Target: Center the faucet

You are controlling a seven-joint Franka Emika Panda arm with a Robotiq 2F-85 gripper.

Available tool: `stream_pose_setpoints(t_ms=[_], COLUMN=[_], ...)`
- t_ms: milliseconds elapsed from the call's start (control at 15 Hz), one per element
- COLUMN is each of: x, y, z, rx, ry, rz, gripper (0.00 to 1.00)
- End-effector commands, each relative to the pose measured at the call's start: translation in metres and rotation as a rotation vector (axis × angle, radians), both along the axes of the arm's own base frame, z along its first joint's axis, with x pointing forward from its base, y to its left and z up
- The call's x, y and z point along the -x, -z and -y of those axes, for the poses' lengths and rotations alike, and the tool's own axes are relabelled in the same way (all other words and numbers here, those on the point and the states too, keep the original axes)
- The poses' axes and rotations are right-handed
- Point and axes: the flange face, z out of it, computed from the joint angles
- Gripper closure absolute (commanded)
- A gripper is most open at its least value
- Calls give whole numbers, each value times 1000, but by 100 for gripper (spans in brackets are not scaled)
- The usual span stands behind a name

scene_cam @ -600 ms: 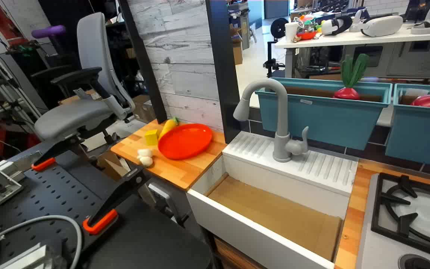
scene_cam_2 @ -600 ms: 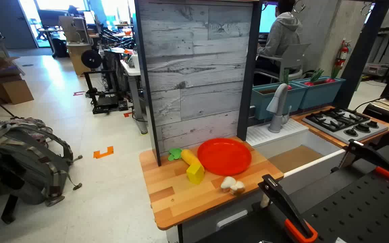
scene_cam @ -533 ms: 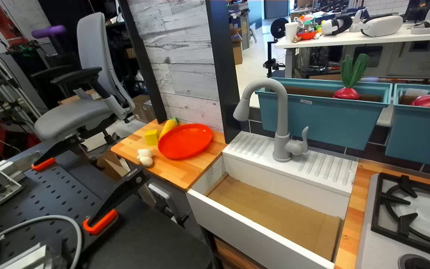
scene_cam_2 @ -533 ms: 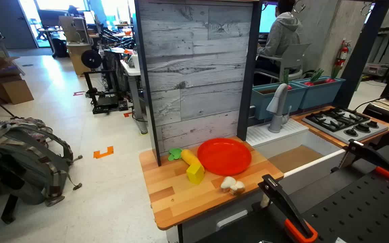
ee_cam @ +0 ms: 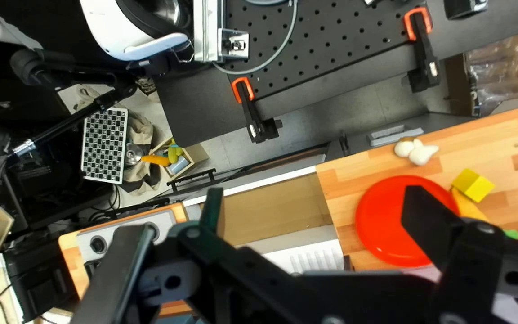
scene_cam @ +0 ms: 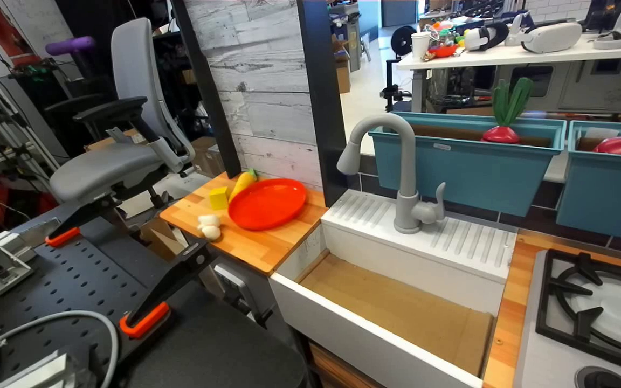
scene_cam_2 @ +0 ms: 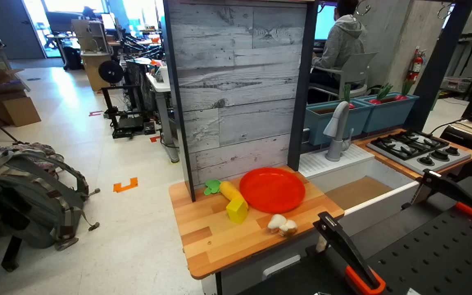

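Observation:
The faucet (scene_cam: pixel 408 161) is matte grey and stands upright on the ridged white ledge behind the sink. It also shows in an exterior view (scene_cam_2: pixel 341 123). Its arched spout (scene_cam: pixel 349 158) is turned sideways along the ledge, toward the wooden counter with the plate, not over the basin. Its small lever (scene_cam: pixel 440 202) is on the opposite side. The white sink (scene_cam: pixel 364 331) has a brown cardboard floor. My gripper (ee_cam: pixel 313 198) is open and empty in the wrist view, high above the sink and counter, and hides nearly all of the faucet there. Neither exterior view shows it.
A red plate (scene_cam: pixel 268 205), yellow block (scene_cam: pixel 218 198), yellow vegetable (scene_cam: pixel 242 185) and white mushrooms (scene_cam: pixel 209 227) lie on the counter (scene_cam: pixel 256 250). A black post (scene_cam: pixel 324 97) and teal planters (scene_cam: pixel 461 172) stand near the faucet. A stove (scene_cam: pixel 607 307) is across the sink. Clamps (scene_cam: pixel 167 280) hold the black table.

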Motion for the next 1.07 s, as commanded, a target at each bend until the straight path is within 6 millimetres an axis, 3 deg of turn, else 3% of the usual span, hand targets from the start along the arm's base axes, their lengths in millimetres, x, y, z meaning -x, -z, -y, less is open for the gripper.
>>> stream_pose_setpoints(t_ms=[0,467,1000], x=[-18,-40,-31], y=[26,86,153], z=[23,94,197], rx=[45,24,-42], ry=[72,198,475], rz=[72,236,559], gripper=[0,0,0])
